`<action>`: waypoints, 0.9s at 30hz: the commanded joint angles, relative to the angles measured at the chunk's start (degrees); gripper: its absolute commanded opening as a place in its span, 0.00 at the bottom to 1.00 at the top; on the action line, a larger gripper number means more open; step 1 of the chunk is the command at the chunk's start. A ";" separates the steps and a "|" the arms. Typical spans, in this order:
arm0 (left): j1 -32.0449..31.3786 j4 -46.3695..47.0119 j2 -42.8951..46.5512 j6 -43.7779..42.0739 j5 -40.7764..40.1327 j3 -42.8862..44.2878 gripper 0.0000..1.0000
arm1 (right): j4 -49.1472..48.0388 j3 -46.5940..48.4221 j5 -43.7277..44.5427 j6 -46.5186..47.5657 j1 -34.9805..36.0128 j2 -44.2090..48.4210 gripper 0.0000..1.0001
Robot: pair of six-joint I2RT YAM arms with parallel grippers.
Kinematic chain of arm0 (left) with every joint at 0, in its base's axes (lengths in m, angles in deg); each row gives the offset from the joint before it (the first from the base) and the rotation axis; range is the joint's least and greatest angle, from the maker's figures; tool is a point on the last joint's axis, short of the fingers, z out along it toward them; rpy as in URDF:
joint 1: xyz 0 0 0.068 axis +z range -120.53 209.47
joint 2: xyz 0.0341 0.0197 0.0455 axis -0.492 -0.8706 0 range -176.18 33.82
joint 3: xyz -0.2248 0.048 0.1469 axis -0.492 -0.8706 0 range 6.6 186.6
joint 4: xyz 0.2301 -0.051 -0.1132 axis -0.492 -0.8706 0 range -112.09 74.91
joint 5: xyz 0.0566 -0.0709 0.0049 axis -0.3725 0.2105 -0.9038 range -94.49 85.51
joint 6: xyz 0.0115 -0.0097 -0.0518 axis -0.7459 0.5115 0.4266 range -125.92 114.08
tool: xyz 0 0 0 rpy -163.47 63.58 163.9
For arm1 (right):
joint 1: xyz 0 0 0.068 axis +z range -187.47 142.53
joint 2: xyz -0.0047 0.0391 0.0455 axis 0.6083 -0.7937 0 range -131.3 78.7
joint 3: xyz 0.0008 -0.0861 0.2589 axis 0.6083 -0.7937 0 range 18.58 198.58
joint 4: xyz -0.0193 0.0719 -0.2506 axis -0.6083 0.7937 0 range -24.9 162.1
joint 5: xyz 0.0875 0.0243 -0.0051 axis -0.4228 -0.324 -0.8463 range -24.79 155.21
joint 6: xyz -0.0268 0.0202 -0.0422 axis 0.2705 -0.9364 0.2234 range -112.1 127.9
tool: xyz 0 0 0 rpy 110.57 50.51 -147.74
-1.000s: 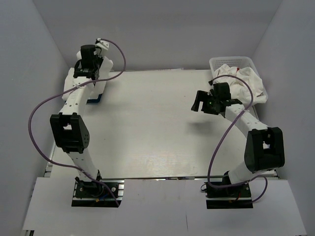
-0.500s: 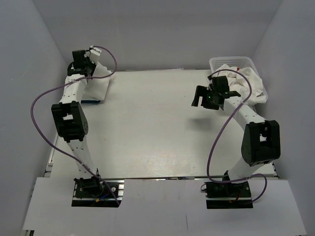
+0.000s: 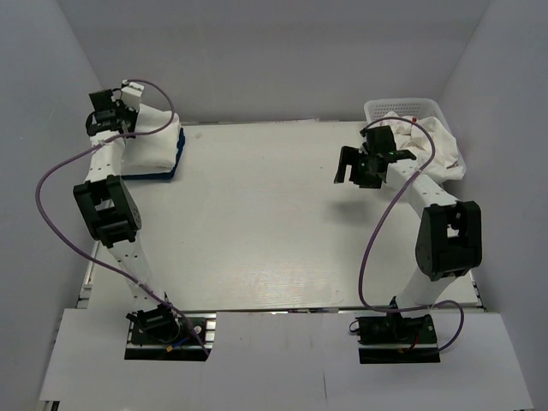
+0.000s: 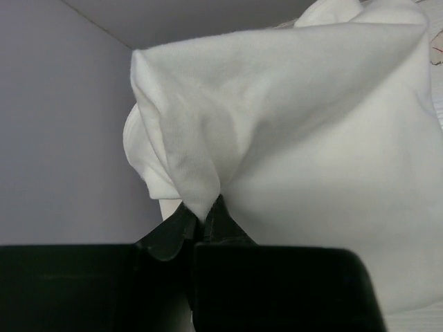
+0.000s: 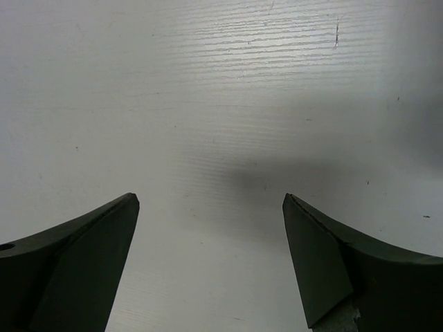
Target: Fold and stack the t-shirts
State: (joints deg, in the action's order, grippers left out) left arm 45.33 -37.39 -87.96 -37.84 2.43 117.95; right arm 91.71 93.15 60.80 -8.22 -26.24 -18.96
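A folded white t-shirt (image 3: 156, 144) lies at the table's far left corner on top of a blue t-shirt (image 3: 164, 174), whose edge shows beneath it. My left gripper (image 3: 118, 120) is shut on a bunched fold at that white shirt's left edge; the left wrist view shows the white t-shirt (image 4: 311, 138) pinched between the dark fingertips of the left gripper (image 4: 204, 216). More white t-shirts (image 3: 432, 141), one with a little red print, spill out of the basket. My right gripper (image 3: 351, 168) hangs open over bare table; the right wrist view shows nothing between the fingers of the right gripper (image 5: 211, 200).
A white mesh basket (image 3: 402, 107) stands at the far right corner, just behind the right arm. Grey walls close in the left, back and right sides. Purple cables loop off both arms.
My left gripper has swung left toward the wall, pulling the white t-shirt out over the blue one. The right gripper has shifted slightly toward the back and stayed open.
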 commanded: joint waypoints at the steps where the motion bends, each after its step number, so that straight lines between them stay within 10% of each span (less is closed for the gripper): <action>1: 1.71 0.77 -0.56 -0.16 4.16 3.60 0.00 | 1.87 3.91 0.63 -0.32 0.11 -0.68 0.90; 12: 2.86 3.23 -4.26 3.08 2.77 5.54 0.02 | 4.23 6.38 -1.39 -1.19 0.20 -2.70 0.90; 16: 2.86 5.69 -4.79 7.14 -4.98 6.95 1.00 | 5.12 6.82 -1.22 -1.37 0.20 -2.53 0.90; 27: 2.16 3.50 -3.47 20.04 2.22 11.70 1.00 | 2.92 2.52 -0.52 -1.55 0.29 1.78 0.90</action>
State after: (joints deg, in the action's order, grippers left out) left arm 47.84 -33.54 -94.58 -22.96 0.76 127.92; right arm 95.23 96.89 60.17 -9.57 -26.18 -20.67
